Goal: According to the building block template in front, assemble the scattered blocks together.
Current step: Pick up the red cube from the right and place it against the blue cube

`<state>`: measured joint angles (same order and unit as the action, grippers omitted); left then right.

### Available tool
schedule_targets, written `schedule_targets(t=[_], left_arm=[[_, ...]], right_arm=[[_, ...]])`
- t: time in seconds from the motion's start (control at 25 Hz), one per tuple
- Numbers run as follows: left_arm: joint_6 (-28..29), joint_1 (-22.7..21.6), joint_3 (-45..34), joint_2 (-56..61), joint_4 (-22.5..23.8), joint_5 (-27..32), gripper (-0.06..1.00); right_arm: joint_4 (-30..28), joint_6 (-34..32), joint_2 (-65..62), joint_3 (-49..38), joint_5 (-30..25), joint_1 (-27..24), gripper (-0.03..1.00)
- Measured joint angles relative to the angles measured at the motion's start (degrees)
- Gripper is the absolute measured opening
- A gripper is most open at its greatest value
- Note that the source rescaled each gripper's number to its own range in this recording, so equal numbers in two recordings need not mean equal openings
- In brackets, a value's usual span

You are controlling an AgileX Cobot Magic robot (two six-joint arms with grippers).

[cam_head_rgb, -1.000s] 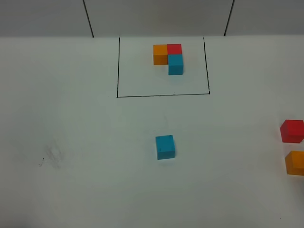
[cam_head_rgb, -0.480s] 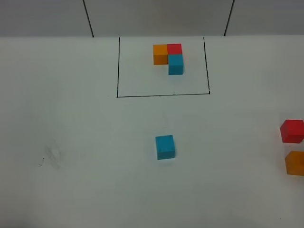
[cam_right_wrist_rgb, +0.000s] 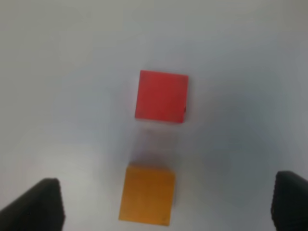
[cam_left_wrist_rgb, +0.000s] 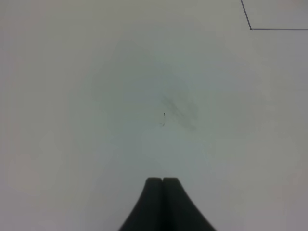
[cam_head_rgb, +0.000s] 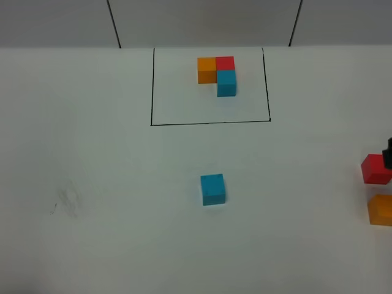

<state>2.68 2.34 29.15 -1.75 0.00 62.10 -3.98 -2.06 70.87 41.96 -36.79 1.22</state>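
Observation:
Inside a thin black rectangle (cam_head_rgb: 210, 122) at the far side sits the building block template (cam_head_rgb: 218, 73): orange, red and blue cubes joined in an L. Of the scattered blocks, the blue cube (cam_head_rgb: 212, 189) lies alone mid-table. The red cube (cam_head_rgb: 374, 169) and the orange cube (cam_head_rgb: 381, 210) lie at the right edge, a small gap between them. My right gripper (cam_right_wrist_rgb: 168, 182) hangs open above this pair, its fingers (cam_right_wrist_rgb: 42, 204) wide on either side of the orange cube (cam_right_wrist_rgb: 147, 195), the red cube (cam_right_wrist_rgb: 161, 96) beyond. My left gripper (cam_left_wrist_rgb: 162, 181) is shut and empty over bare table.
A dark edge of the right arm (cam_head_rgb: 388, 154) pokes in at the right border, just above the red cube. A faint grey smudge (cam_head_rgb: 66, 202) marks the white table on the left. One corner of the black rectangle (cam_left_wrist_rgb: 250, 28) shows in the left wrist view.
A dark part of the right arm has come into the exterior view at the right edge, by the red cube. No cube has moved.

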Motion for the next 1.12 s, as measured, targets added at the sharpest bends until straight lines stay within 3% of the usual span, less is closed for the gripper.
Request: schedule_targets(t=[0.32, 1.12], left_arm=[[0.0, 0.0, 0.0, 0.0, 0.0, 0.0, 0.0], [0.0, 0.0, 0.0, 0.0, 0.0, 0.0, 0.0]], right_arm=[[-0.73, -5.14, 10.18, 0.06, 6.86, 0.0, 0.86], [-2.05, -5.74, 22.96, 0.06, 19.12, 0.0, 0.86]])
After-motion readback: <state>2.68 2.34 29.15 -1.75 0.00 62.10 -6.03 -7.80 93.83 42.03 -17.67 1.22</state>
